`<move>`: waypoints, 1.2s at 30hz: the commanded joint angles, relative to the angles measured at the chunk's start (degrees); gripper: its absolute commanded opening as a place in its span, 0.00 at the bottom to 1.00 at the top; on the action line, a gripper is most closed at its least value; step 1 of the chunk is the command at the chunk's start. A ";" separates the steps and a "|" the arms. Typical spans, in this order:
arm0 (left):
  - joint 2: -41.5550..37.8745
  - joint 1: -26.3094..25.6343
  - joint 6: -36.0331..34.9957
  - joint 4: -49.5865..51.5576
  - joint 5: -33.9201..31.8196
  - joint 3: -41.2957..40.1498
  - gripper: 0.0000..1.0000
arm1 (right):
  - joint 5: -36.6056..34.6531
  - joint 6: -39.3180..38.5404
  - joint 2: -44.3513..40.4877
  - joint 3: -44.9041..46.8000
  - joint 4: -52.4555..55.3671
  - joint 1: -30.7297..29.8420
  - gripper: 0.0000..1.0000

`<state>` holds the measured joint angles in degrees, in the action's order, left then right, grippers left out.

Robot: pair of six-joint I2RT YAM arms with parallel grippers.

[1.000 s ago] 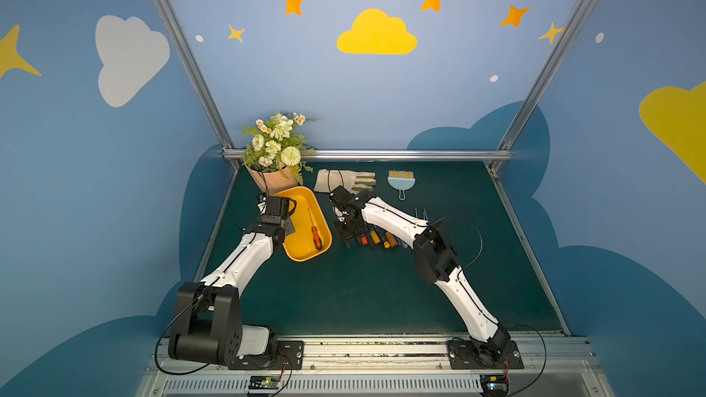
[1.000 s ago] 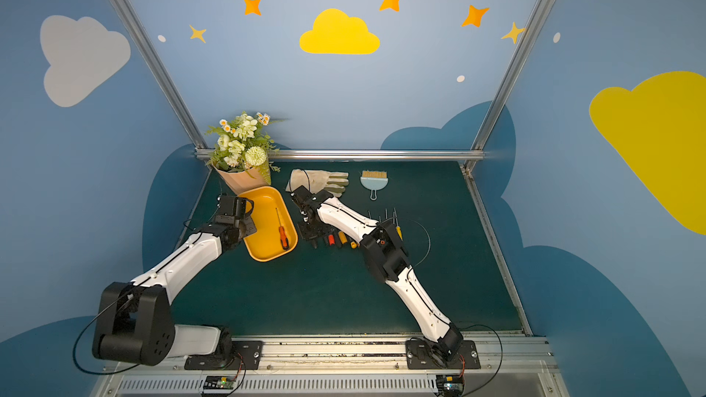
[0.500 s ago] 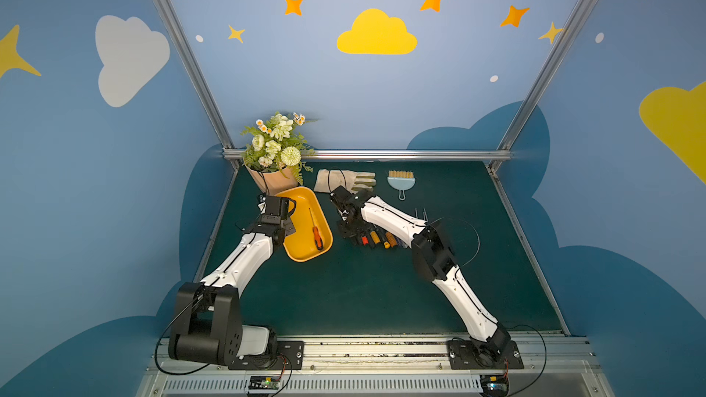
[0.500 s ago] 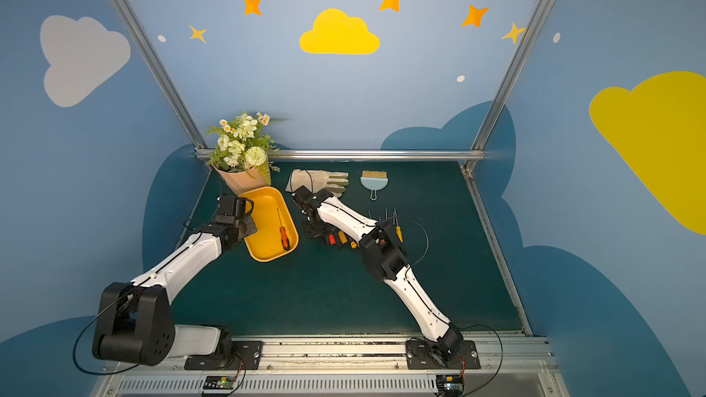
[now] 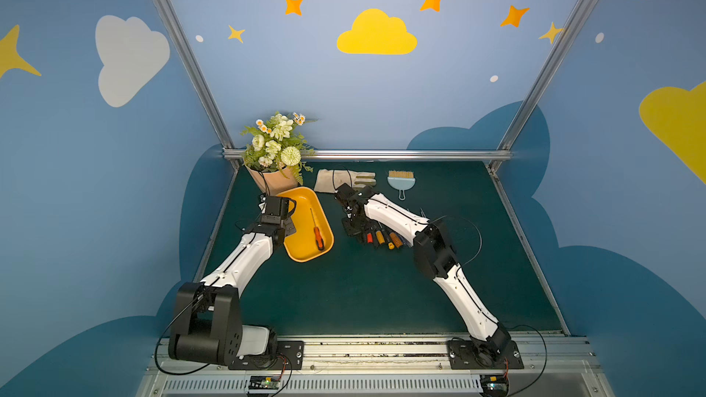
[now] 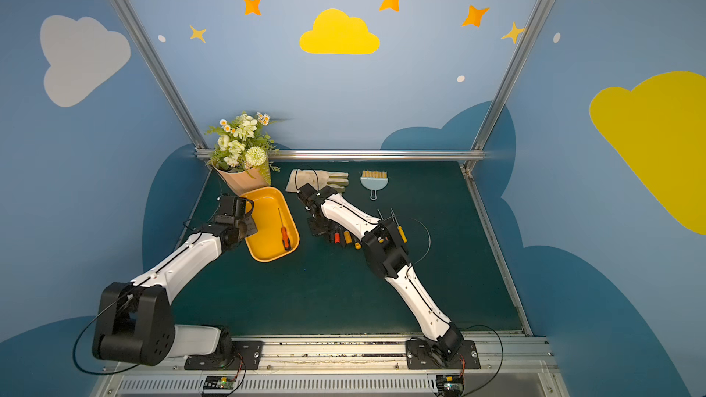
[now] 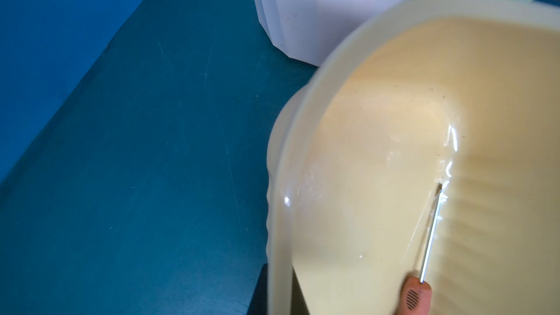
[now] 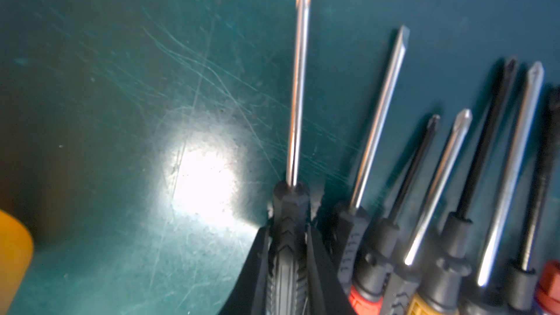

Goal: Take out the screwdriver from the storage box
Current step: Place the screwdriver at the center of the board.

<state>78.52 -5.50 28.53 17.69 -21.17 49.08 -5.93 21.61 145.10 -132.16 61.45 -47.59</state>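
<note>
Little changes over the last second. The right gripper (image 8: pixel 289 231) stays clamped on a black-handled screwdriver (image 8: pixel 298 86), low over the green mat (image 5: pixel 344 292) at the end of a row of screwdrivers (image 5: pixel 384 239) and not yet let go. An orange-handled screwdriver (image 5: pixel 318 236) still lies inside the yellow storage box (image 5: pixel 305 260), near its right wall. The left gripper (image 5: pixel 287 228) stays fully closed at the box's left rim, apparently pinching it. One tool is probably still left to take out.
</note>
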 commanded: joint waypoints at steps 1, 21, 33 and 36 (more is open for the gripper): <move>-0.38 0.27 -0.04 -0.16 0.60 2.26 0.02 | 1.53 1.38 0.52 -1.19 3.70 0.83 0.16; 0.20 0.31 -0.90 -1.30 3.16 1.98 0.02 | 3.58 -0.88 -5.85 -0.50 0.35 0.52 0.26; 2.39 0.22 -1.95 -1.67 8.06 2.97 0.02 | 6.00 -5.45 -17.46 7.35 -8.53 -1.51 0.39; 2.51 0.14 -2.02 -2.22 9.04 2.88 0.02 | 8.25 -6.72 -18.50 7.90 -9.38 -2.64 0.40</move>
<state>80.90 -5.37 26.98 17.43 -14.33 50.04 -0.38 17.06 128.40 -125.64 53.76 -49.15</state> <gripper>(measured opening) 0.082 0.396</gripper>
